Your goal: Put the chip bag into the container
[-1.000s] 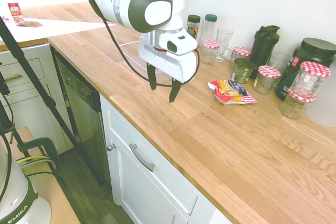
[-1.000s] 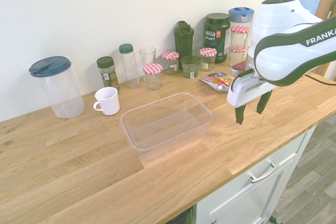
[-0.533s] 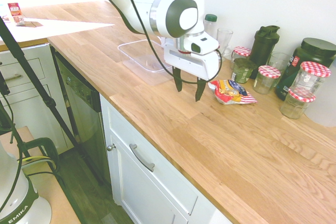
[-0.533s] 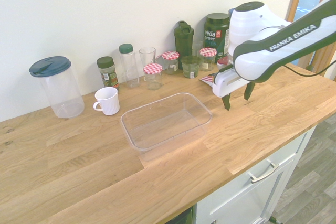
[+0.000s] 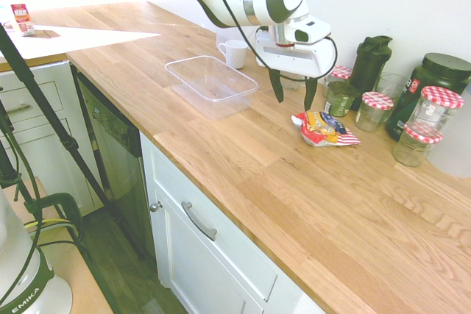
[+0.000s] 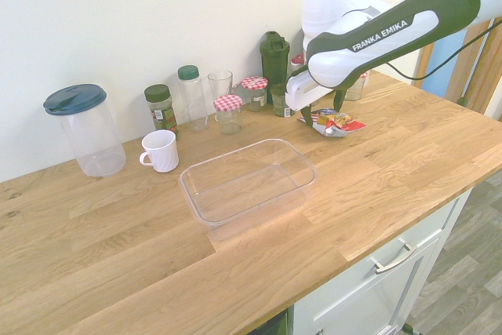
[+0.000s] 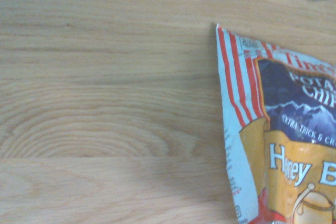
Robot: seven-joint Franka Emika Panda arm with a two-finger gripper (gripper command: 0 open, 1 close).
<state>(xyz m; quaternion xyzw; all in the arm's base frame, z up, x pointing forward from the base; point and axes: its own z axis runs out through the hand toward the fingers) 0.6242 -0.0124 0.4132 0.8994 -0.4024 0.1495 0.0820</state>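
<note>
Above the worktop [image 5: 243,159], the gripper [image 5: 291,94] is now hanging by the chip bag [image 5: 324,129], having moved over from near the front edge. It is open and empty. The bag is lying flat, apart from the container [image 5: 212,84], so grabbing comes next.

On the wooden counter [image 6: 408,154] lay one chip bag [image 5: 324,129] and one clear plastic container [image 6: 248,180], with one white mug [image 6: 161,151] and one large clear pitcher with a blue lid [image 6: 83,128] nearby. Against the wall stood at least five glass jars with red-checked lids [image 5: 377,110], two slim bottles with green caps [image 6: 190,97], two plain drinking glasses [image 6: 220,89], one dark green shaker bottle [image 5: 370,62] and one big dark supplement tub [image 5: 434,79]. One robot gripper [image 5: 291,98] was there.
</note>
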